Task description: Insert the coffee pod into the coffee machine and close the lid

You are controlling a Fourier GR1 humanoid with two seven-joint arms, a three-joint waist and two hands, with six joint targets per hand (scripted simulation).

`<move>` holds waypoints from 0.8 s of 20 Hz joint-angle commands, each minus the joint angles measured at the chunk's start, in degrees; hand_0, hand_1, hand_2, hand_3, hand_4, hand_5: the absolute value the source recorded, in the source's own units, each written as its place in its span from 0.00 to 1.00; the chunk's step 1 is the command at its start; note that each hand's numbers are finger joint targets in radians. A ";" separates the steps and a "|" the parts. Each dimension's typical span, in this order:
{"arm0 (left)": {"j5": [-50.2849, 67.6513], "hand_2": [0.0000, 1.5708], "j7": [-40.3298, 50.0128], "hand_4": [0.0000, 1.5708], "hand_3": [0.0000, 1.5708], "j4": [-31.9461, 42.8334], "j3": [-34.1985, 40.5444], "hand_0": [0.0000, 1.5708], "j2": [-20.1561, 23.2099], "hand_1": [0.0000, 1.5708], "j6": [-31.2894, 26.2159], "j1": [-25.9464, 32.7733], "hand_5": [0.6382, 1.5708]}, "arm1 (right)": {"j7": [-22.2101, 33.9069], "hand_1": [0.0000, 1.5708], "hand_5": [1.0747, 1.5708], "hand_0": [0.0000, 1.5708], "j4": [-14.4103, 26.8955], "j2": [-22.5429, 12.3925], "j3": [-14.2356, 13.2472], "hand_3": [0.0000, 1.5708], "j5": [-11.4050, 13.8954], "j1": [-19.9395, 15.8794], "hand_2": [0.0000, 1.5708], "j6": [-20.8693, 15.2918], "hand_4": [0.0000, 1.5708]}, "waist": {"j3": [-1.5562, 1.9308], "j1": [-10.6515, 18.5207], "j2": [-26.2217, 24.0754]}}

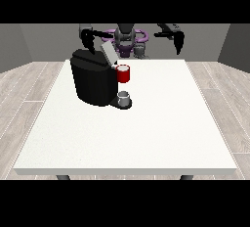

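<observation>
Hands: both mine are raised at the far edge of the table; the hand at the view's left point(88, 41) hangs just above the back of the coffee machine, the hand at the view's right point(178, 41) is well apart from it, over the far right corner.
Fingers: on both hands they point downward, but I cannot tell whether they are straight or curled; neither hand shows anything in it.
Surface: large white table point(161, 123), its top plain white, dark legs showing under the near edge.
Room: pale wood-plank floor point(24, 89) around the table, grey walls behind me.
Machine: black coffee machine point(93, 81) stands on the left half of the table, toward the far side; its lid point(108, 54) is tilted up, grey underside showing.
At the machine: a red thing at the machine point(123, 74) sits at its front, under the raised lid.
Below it: a grey thing point(124, 97) rests on the machine's dark base; I cannot tell whether it is the pod.
</observation>
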 commanded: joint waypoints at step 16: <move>2.97 0.00 0.38 0.00 0.00 -3.90 0.31 0.00 3.90 0.00 2.08 1.36 1.00 | -2.47 0.00 1.00 0.00 9.65 1.95 1.44 0.00 4.12 -10.46 0.00 -0.15 0.00 | -0.02 -0.63 4.61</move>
